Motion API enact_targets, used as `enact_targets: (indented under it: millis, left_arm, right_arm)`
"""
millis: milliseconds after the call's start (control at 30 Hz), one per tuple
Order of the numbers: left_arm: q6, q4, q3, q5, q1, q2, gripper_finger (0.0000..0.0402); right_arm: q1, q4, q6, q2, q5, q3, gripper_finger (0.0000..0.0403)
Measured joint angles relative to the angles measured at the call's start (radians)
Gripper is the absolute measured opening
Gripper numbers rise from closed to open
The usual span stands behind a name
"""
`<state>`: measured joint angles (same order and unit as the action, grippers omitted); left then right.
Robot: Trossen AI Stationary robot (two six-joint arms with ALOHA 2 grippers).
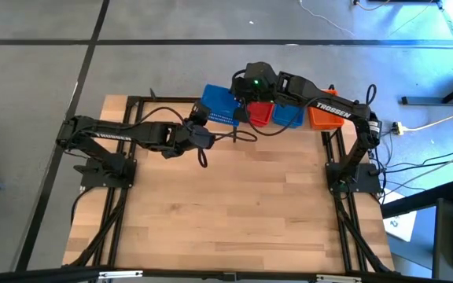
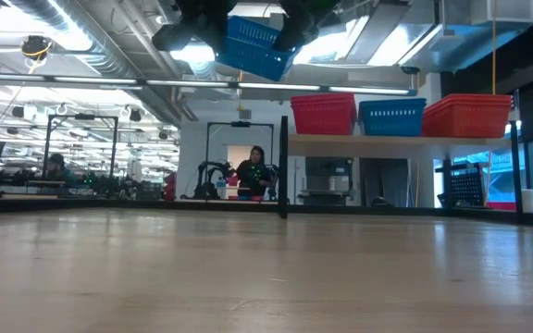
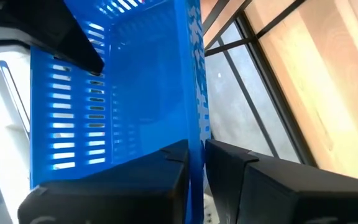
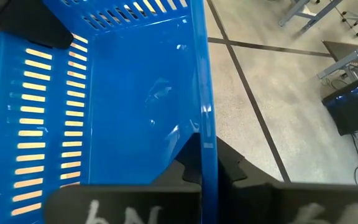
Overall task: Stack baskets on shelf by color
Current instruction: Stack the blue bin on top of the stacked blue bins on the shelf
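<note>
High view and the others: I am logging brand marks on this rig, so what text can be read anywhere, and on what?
"TROSSEN": white letters on both dark arms, high view.
White marks on the right gripper body, right wrist view: cut off, unreadable.
Nothing else legible.

A blue basket (image 2: 253, 46) with slotted walls hangs tilted in the air, above and just left of the shelf (image 2: 396, 141). There a red stack (image 2: 323, 113), a blue stack (image 2: 391, 117) and an orange stack (image 2: 468, 115) stand side by side.
</note>
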<state>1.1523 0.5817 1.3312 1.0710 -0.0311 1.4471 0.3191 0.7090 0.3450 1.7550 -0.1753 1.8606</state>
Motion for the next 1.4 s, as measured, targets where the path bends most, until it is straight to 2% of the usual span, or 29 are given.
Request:
enact_targets:
  millis: [367,533,1133,1267,1400]
  left_arm:
    - [0.121,0.002,0.000,-0.002,0.000,0.000,0.0075]
    - [0.114,0.001,0.000,-0.010,0.004,0.000,0.0094]
    - [0.107,-0.001,0.000,-0.018,0.007,0.000,0.0096]
    - [0.112,-0.004,0.000,-0.093,0.012,0.000,0.0096]
    - [0.134,-0.074,0.000,-0.102,0.013,0.000,0.0096]
  right_arm:
    - [0.000,0.000,0.000,0.000,0.004,0.000,0.0000]
    - [0.001,0.000,0.000,0.000,0.007,0.000,0.0000]
    - [0.001,0.000,0.004,0.000,0.002,0.000,0.0000]
    - [0.002,0.001,0.004,0.000,0.003,0.000,0.0000]
    - [0.002,0.002,0.004,-0.001,-0.004,0.000,0.0000]
